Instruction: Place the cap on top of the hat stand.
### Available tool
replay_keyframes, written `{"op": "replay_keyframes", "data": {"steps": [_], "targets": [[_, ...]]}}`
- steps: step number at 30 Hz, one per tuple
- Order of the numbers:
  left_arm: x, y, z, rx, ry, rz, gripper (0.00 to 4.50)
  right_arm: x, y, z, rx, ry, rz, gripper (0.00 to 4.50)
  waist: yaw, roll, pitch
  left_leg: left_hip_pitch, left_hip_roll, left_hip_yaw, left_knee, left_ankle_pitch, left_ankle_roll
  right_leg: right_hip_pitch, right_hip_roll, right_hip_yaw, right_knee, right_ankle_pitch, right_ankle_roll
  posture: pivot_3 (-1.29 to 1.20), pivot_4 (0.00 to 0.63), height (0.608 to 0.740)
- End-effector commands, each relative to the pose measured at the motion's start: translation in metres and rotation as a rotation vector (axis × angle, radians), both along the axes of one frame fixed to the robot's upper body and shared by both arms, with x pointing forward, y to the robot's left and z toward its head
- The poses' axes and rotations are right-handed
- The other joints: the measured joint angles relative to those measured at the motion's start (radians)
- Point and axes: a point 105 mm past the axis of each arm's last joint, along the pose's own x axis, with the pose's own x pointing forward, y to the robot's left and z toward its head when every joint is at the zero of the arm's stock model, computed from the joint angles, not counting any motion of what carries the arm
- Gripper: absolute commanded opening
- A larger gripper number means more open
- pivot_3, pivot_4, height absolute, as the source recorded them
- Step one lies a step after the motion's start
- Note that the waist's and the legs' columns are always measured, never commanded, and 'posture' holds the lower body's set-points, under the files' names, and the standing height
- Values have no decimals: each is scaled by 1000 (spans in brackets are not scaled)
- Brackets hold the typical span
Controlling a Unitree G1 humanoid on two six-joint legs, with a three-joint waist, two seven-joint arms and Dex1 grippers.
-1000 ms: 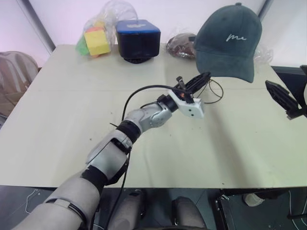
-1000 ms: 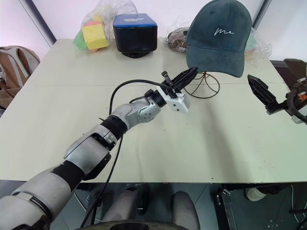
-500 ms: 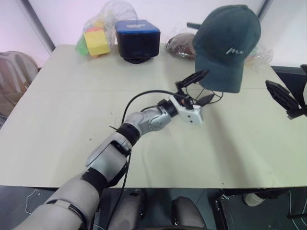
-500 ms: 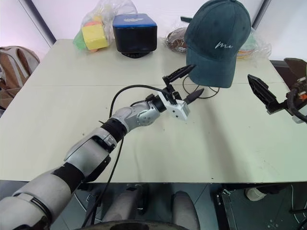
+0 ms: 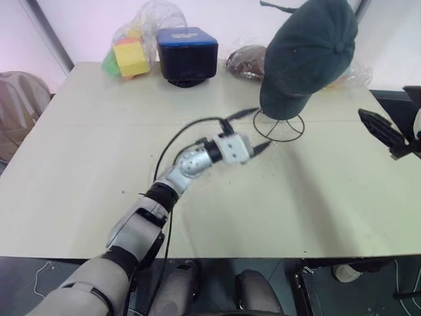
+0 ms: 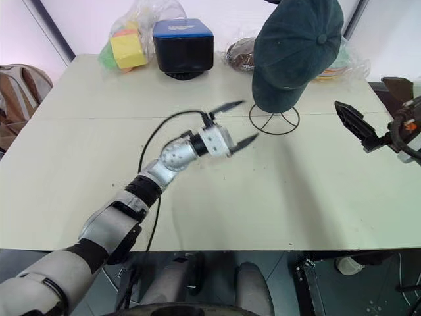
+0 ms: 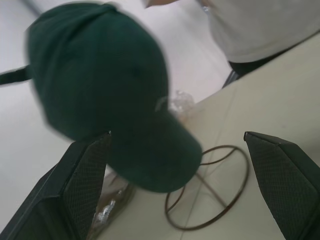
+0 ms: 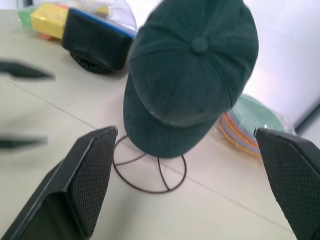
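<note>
The cap (image 6: 294, 49) sits on top of the hat stand (image 6: 274, 120), near the far right part of the pale table (image 6: 276, 197), tilted so that its top button faces up and toward the robot and its brim hangs down over the stem on the near side. Below the cap the stand's thin wire stem drops to a round wire ring base that rests flat on the table. The left gripper (image 6: 237, 123) is just beside that ring, on the robot's left of it, with its two black fingers spread wide and nothing between them; it touches neither the cap nor the stand. In the left wrist view the cap (image 7: 107, 95) and the ring base show between those parted fingers (image 7: 82, 185). The right gripper (image 6: 358, 125) hangs in the air off the right edge of the table, apart from the stand, and in the right wrist view its two fingers (image 8: 90, 175) stand wide apart and empty, with the cap (image 8: 187, 70) framed between them. Along the far edge of the table stand a dark blue box (image 6: 183, 45), a clear bag with a yellow block (image 6: 129, 47) to its left, a brown lump in plastic (image 6: 241, 54) beside the cap, and a stack of coloured discs (image 8: 252, 125) behind the stand.
</note>
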Motion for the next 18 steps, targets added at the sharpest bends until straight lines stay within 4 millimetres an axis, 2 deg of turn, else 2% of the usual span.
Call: {"op": "replay_keyframes", "data": {"steps": [1, 5, 8, 13, 18], "targets": [[9, 32, 42, -85, 83, -19, 4468, -1, 0, 14, -64, -36, 17, 4500, -6, 0, 0, 0, 0, 0, 0, 0, 0, 0, 0, 0, 0, 0, 0, 0, 150, 740], [11, 66, 64, -28, 212, -51, 4468, 2, 3, 12, -160, 15, 55, 4500, -19, 0, 0, 0, 0, -1, 0, 0, 0, 1, 1, 0, 0, 0, 0, 0, 150, 740], [5, 80, 77, 12, 252, -85, 4468, 4, 3, 9, -219, 59, 77, 4500, -19, 0, 0, 0, 0, -1, 0, 0, 0, 1, 1, 0, 0, 0, 0, 0, 150, 740], [-3, 88, 91, 52, 286, -113, 4468, 7, 0, 9, -269, 74, 87, 4500, -14, 0, 0, 1, 0, -1, 1, 0, 0, 2, 1, -1, -1, 0, 0, 0, 150, 740], [-11, 85, 97, 53, 305, -150, 4468, 10, -2, 10, -284, 73, 91, 4500, -16, 0, 0, 0, 0, -1, 1, 0, 0, 2, 0, -1, -1, 0, 0, 0, 150, 740]]}}
